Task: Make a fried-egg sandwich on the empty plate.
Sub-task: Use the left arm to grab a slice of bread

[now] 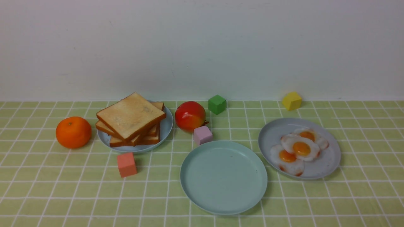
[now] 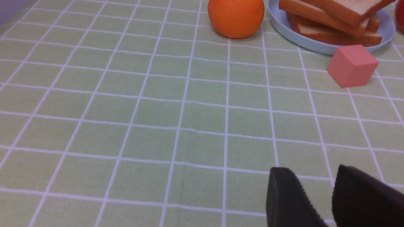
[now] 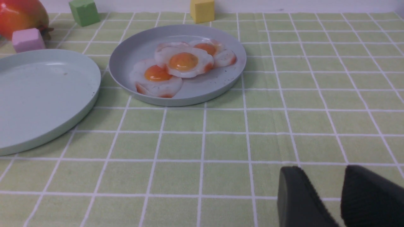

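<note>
Left gripper (image 2: 314, 170): seen only in left wrist view, at frame edge. Two dark fingers (image 2: 290, 198), ribbed inner pads, tips rounded. Tips apart, narrow gap between, nothing held. Fingers point forward and down.

Right gripper (image 3: 323, 168): seen only in right wrist view, same pose. Two black fingers (image 3: 296, 198), ribbed pads facing each other, narrow gap at tips, nothing between. Wrists and arm links outside both wrist views.

The left tool (image 2: 311, 172) and right tool (image 3: 322, 171) are cropped by picture edges.
</note>
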Tool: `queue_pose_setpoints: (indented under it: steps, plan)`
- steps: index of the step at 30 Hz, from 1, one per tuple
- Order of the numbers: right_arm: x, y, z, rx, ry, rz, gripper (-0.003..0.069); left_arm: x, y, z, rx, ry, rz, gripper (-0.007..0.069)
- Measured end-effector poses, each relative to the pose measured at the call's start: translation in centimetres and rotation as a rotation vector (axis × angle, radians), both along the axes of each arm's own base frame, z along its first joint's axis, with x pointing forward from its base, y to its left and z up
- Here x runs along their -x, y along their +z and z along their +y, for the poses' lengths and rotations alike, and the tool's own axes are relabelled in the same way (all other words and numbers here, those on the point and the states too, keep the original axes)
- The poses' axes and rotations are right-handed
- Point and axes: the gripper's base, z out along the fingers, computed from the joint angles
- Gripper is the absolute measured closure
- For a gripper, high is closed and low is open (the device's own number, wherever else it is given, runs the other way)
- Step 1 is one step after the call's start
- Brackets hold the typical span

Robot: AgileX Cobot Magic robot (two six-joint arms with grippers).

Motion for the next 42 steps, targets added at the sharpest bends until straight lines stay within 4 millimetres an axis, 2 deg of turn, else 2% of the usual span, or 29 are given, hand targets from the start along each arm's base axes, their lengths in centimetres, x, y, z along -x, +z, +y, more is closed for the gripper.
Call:
queue_pose_setpoints:
  steps: [7,13,22,26,28,30,31,32,35,37,40,41,42]
  plan:
    - [-0.2,0.3,-0.1,-0.004,-0.013,-0.065,0.0418,-0.4,1.4,-0.3,0.005,-0.028,-0.164,0.0386]
    - [-0.5,2.4,-0.5,-0.002,-0.055,-0.292,0.0418,-0.5,2.8,-0.5,0.008,-0.055,-0.317,0.0386]
    - [-0.4,3.6,-0.7,-0.002,-0.079,-0.423,0.0418,-0.5,3.0,-0.5,0.016,-0.058,-0.34,0.0386]
    - [-0.1,5.1,-1.0,-0.122,-0.116,-0.591,0.0418,-0.5,3.8,-0.7,0.254,-0.044,-0.433,0.0386]
    - [0.6,6.6,-1.4,-0.254,-0.137,-0.78,0.0418,-0.2,5.3,-0.6,0.417,-0.058,-0.597,0.0386]
    - [0.9,7.0,-1.5,-0.299,-0.136,-0.839,0.0418,0.0,5.9,-0.6,0.438,-0.072,-0.67,0.0386]
    - [1.1,7.9,-1.5,-0.355,-0.126,-0.888,0.0418,0.5,7.1,-0.6,0.45,-0.093,-0.787,0.0386]
    - [1.1,7.9,-1.5,-0.355,-0.127,-0.889,0.0418,0.5,7.3,-0.6,0.451,-0.095,-0.797,0.0386]
    - [1.3,11.7,-1.3,-0.384,-0.087,-0.915,0.0418,1.6,11.5,-0.4,0.481,-0.115,-0.94,0.0386]
    - [1.3,15.4,-1.1,-0.383,-0.064,-0.922,0.0418,1.5,14.4,-0.4,0.489,-0.115,-0.946,0.0386]
    - [0.2,20.6,-0.9,-0.406,-0.05,-0.84,0.0418,0.3,19.0,-0.5,0.485,-0.101,-0.855,0.0386]
    - [-0.5,22.6,-0.8,-0.407,-0.048,-0.796,0.0418,-1.0,19.8,-0.6,0.484,-0.083,-0.76,0.0386]
    - [-0.8,22.8,-0.8,-0.405,-0.05,-0.772,0.0418,-1.1,20.3,-0.6,0.484,-0.083,-0.756,0.0386]
